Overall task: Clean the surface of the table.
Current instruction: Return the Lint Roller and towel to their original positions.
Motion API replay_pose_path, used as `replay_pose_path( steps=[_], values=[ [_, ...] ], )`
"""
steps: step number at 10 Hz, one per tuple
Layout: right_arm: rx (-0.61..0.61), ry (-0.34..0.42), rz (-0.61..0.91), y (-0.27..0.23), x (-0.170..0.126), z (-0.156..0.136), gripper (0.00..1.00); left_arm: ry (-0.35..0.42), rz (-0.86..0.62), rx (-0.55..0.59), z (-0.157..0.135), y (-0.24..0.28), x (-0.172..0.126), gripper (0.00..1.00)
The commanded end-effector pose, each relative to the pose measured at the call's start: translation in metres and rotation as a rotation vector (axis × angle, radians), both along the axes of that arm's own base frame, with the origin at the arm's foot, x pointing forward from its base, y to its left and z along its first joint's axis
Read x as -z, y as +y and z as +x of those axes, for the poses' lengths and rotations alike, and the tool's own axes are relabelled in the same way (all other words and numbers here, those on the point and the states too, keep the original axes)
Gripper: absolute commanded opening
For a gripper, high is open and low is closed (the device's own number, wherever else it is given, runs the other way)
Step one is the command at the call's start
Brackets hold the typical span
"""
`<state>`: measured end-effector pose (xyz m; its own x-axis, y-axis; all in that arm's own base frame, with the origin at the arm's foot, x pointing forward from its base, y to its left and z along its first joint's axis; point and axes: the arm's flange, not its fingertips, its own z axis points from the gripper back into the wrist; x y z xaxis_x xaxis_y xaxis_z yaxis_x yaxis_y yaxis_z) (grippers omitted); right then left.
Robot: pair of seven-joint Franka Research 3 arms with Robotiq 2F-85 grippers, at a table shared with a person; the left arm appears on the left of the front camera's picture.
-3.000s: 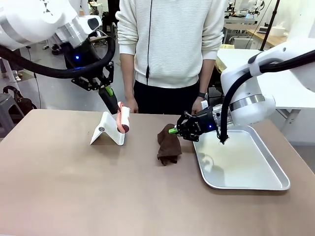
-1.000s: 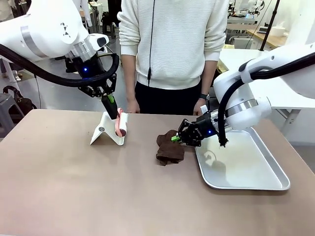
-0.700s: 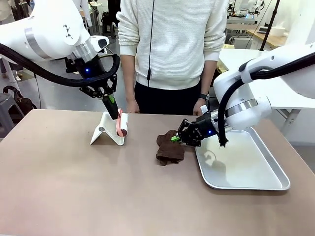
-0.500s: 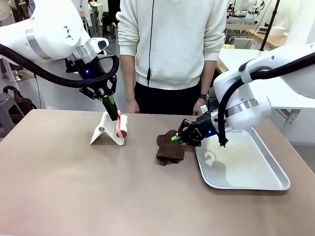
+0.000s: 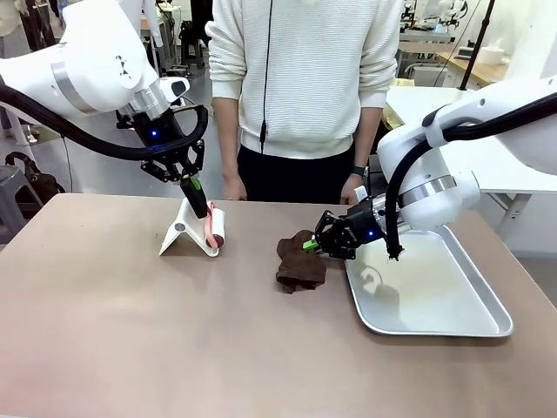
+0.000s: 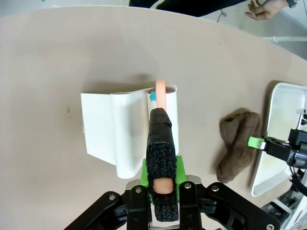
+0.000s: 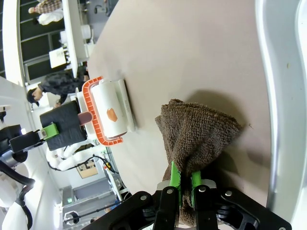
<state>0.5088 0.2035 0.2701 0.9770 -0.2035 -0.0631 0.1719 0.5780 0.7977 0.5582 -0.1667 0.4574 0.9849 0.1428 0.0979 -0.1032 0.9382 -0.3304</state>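
Observation:
The taupe-brown table [image 5: 174,340] holds a white stand [image 5: 183,233] at the back left. A lint roller [image 5: 214,226] with a salmon-pink handle rests against the stand's right side. My left gripper [image 5: 199,204] is shut on that handle, which shows between its black pads [image 6: 161,143] in the left wrist view. A crumpled brown cloth [image 5: 300,261] lies on the table left of the tray. My right gripper [image 5: 312,245] is shut on the cloth's upper edge, and its green fingertips [image 7: 175,178] pinch the cloth [image 7: 199,134].
A silver tray [image 5: 435,292] sits at the right of the table, just to the right of my right gripper. A person in a white sweater [image 5: 300,87] stands at the far edge with hands hanging near the table. The front half of the table is bare.
My left gripper has come down and slightly right, lowering the lint roller against the stand. The right gripper lowered the cloth onto the table earlier and has stayed still over the last second.

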Motion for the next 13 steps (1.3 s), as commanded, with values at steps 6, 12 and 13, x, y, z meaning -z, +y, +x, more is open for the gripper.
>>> replay_pose_path(
  steps=[6, 12, 13],
  values=[
    [0.015, 0.002, 0.017, 0.0, -0.003, 0.0, 0.09, 0.025, 0.023, 0.058, 0.008, 0.001, 0.002, 0.22],
    [0.015, 0.002, 0.017, 0.0, -0.003, 0.0, 0.09, 0.056, 0.04, 0.021, 0.014, 0.003, 0.003, 0.87],
    [0.015, 0.002, 0.017, 0.0, -0.003, 0.0, 0.09, 0.055, 0.046, 0.011, 0.014, 0.005, 0.003, 1.0]
  ],
)
